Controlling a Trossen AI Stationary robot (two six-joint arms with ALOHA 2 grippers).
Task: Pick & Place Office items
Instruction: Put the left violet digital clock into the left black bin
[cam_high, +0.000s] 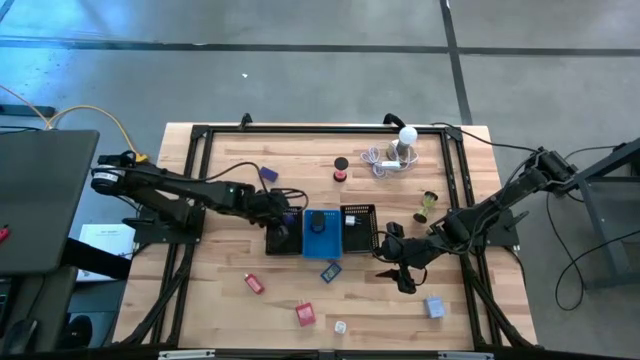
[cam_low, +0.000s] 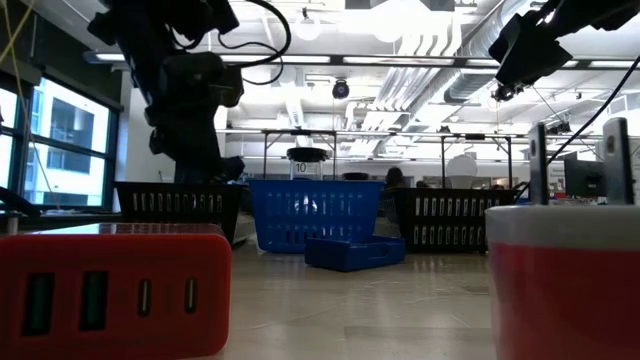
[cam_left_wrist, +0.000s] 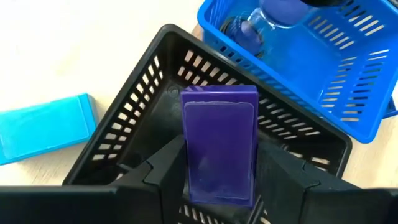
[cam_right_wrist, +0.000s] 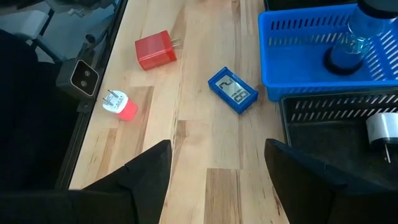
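Observation:
My left gripper (cam_left_wrist: 219, 180) is shut on a purple block (cam_left_wrist: 219, 124) over the left black mesh tray (cam_left_wrist: 134, 118), and hangs above that tray (cam_high: 283, 236) in the high view. A teal block (cam_left_wrist: 43, 127) lies on the wood beside the tray. My right gripper (cam_right_wrist: 217, 168) is open above bare table near the right black tray (cam_high: 360, 228), touching nothing. Ahead of it lie a flat blue item with a display (cam_right_wrist: 232, 90), a red block (cam_right_wrist: 154, 50) and a small white-and-red plug (cam_right_wrist: 119, 104). Another purple block (cam_high: 267, 173), a black disc (cam_high: 341, 163) and spools lie farther back. My left gripper pinches the purple block between its two fingers (cam_left_wrist: 163, 168), one on each long side near the block's rear end (cam_left_wrist: 194, 177). The block lies along the fingers and sticks out ahead of them over the tray's inside. Whether it touches the tray floor I cannot tell.
A blue tray (cam_high: 320, 240) with a clear jar in it stands between the two black trays. The white bulb with its coiled cable (cam_high: 400, 148) sits near the far edge. A red block (cam_high: 253, 283) and a light blue block (cam_high: 434, 307) lie toward the near edge. A black frame rims the table.

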